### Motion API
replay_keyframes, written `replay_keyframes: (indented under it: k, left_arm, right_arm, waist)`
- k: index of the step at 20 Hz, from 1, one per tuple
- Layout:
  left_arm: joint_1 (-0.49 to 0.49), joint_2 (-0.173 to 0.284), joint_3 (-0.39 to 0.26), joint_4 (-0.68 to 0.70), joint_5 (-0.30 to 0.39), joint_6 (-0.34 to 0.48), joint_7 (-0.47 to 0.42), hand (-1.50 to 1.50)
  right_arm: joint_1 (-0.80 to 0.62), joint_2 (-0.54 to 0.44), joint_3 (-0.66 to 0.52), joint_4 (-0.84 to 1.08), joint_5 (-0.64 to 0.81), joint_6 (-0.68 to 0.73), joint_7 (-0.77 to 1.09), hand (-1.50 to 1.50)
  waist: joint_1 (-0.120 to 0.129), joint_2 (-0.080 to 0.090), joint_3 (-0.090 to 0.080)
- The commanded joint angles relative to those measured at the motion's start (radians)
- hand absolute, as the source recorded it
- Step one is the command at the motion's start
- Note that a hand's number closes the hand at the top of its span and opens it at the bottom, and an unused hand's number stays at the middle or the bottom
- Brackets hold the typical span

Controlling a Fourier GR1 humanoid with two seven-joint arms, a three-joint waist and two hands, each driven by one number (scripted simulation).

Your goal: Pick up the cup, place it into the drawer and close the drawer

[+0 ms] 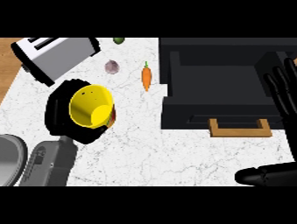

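Yellow cup (91, 106) sits tilted in the left hand (66, 114), whose fingers curl round it, well left of the open black drawer (218, 83). The right hand (295, 98) rests with straight fingers over the drawer's right side. No writing is readable on anything.

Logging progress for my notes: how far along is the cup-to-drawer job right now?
Done: the left hand has curled round the yellow cup, apparently lifted from the marble counter. In hand: carrying it toward the black drawer, which stands open. Left: placing the cup inside and pushing the drawer shut. The right hand rests open beside it.
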Motion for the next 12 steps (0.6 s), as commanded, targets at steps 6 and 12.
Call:
replay_keyframes:
  k: [6,12]
  left_arm:
    - [-0.157,-0.026,-0.114,-0.207,0.003,0.213,0.256,1.5]
    - [-0.332,-0.023,-0.086,-0.138,-0.039,0.285,0.348,1.5]
  right_arm:
    - [-0.052,-0.036,-0.068,-0.012,-0.058,-0.005,0.048,-1.5]
    - [0.011,-0.005,-0.014,-0.016,-0.004,0.009,-0.013,-1.5]
  waist:
    - [-0.004,0.0,0.0]
    - [-0.006,0.001,0.0]
